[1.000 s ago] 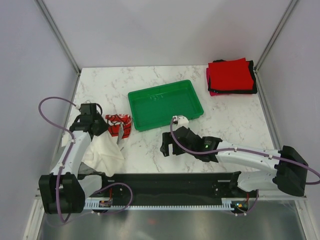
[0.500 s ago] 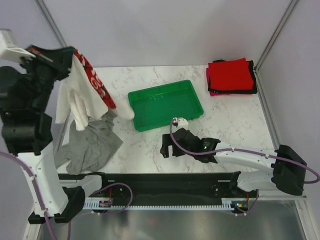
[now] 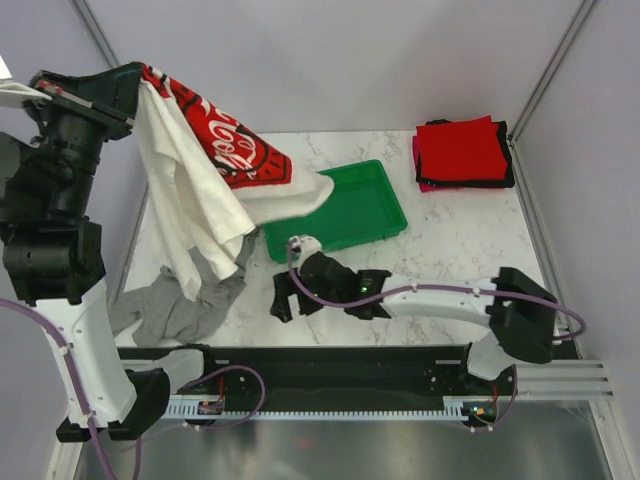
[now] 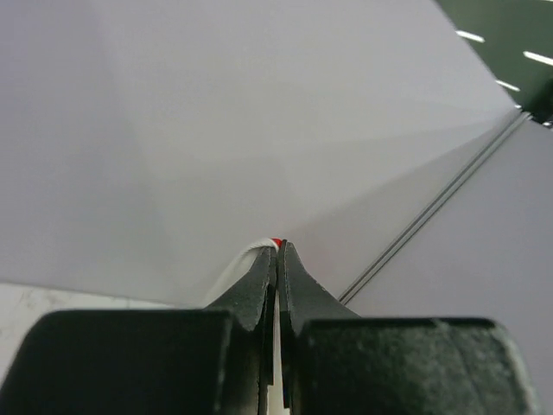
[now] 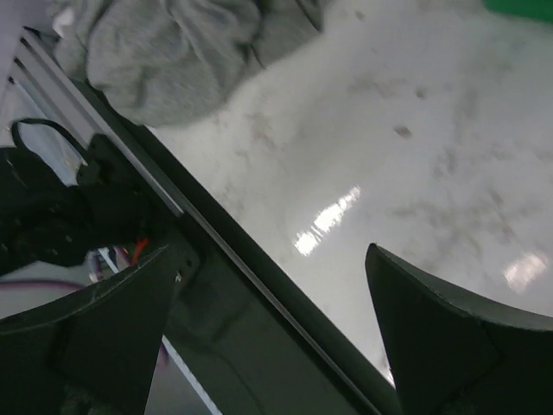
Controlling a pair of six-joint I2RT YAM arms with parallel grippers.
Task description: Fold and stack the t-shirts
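Note:
My left gripper (image 3: 140, 82) is raised high at the far left, shut on the white Coca-Cola t-shirt (image 3: 195, 190). The shirt hangs down from it, its red print (image 3: 228, 138) facing up and its lower edge swinging in the air above the green tray (image 3: 352, 210). In the left wrist view the pads (image 4: 263, 285) pinch a sliver of white and red cloth. A grey t-shirt (image 3: 180, 305) lies crumpled at the near left, also in the right wrist view (image 5: 164, 47). My right gripper (image 3: 283, 298) is open and empty, low over the table just right of the grey shirt. Folded red, black and pink shirts (image 3: 462, 152) are stacked at the far right.
The black base rail (image 3: 330, 365) runs along the near edge, directly under my right gripper in the right wrist view (image 5: 251, 294). Frame posts stand at the back corners of the marble table (image 3: 450, 250).
My left arm has swung the white shirt higher, its lower edge in the air above the tray's left end. My right gripper has moved left toward the grey shirt.

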